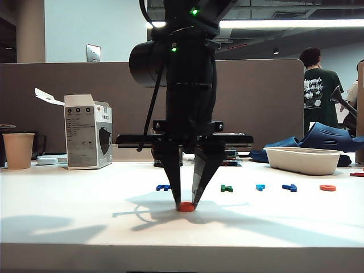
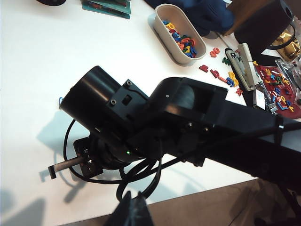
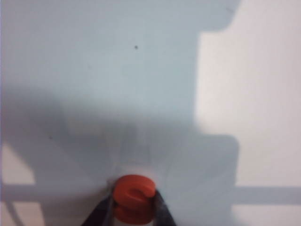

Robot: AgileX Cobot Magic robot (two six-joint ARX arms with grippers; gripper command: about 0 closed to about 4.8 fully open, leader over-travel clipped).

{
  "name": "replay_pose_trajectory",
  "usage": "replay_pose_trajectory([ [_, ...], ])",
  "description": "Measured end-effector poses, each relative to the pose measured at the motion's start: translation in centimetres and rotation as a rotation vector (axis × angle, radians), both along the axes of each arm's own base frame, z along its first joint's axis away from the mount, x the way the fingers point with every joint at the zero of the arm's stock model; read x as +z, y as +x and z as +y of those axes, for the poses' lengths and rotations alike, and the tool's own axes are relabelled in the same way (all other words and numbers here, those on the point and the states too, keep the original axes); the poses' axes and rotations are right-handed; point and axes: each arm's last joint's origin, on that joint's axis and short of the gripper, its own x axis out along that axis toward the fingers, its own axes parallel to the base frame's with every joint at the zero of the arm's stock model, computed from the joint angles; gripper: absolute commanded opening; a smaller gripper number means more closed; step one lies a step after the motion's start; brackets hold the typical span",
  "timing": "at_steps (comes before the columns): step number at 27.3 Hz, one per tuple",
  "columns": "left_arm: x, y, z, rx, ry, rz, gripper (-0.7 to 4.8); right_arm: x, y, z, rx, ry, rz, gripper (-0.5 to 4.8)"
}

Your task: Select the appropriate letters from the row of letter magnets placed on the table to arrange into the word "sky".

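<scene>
An orange-red S letter [image 1: 186, 206] [image 3: 134, 195] lies on the white table [image 1: 85, 216], in front of the row, with my right gripper [image 1: 186, 203] [image 3: 135, 209] pointing straight down and shut on it. Behind it the row holds a dark blue letter [image 1: 163, 187], a green letter [image 1: 227, 188], a light blue letter [image 1: 260, 187], another dark blue letter [image 1: 290, 187] and an orange-red ring-shaped letter [image 1: 327, 187]. My left gripper [image 2: 134, 201] is shut and empty, held above the table's edge and looking down on the right arm [image 2: 164, 117].
A paper cup [image 1: 18, 151] and a white carton [image 1: 88, 139] stand at the back left. A white oval tray [image 1: 303, 160] [image 2: 164, 35] full of spare letters sits at the back right, with loose letters [image 2: 221, 75] and a pair of blue clogs beside it.
</scene>
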Motion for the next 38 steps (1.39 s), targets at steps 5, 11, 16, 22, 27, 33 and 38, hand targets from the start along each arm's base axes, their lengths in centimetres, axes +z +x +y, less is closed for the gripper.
replay_pose_trajectory([
  [5,0.0,0.0,0.0,0.0,0.0,0.0,-0.05,0.0,-0.1,-0.1,0.0,-0.006,0.006,0.89],
  [11,0.0,0.0,0.0,0.0,0.0,0.0,-0.05,0.0,-0.2,0.0,0.002,-0.01,0.01,1.19],
  [16,0.0,0.0,0.0,0.0,0.0,0.0,-0.05,0.0,-0.1,-0.2,-0.002,-0.012,0.014,1.35],
  [22,0.0,0.0,0.0,0.0,0.0,0.0,-0.05,0.0,-0.1,-0.2,-0.004,-0.012,0.015,1.76],
  [27,0.0,0.0,0.0,0.0,0.0,0.0,-0.05,0.3,0.1,-0.1,-0.004,0.007,0.019,1.82],
  [33,0.0,0.0,0.0,0.0,0.0,0.0,-0.05,2.4,0.8,0.7,0.015,0.054,-0.026,2.12],
  [38,0.0,0.0,0.0,0.0,0.0,0.0,-0.05,4.5,1.9,0.2,0.038,0.009,-0.101,2.13],
])
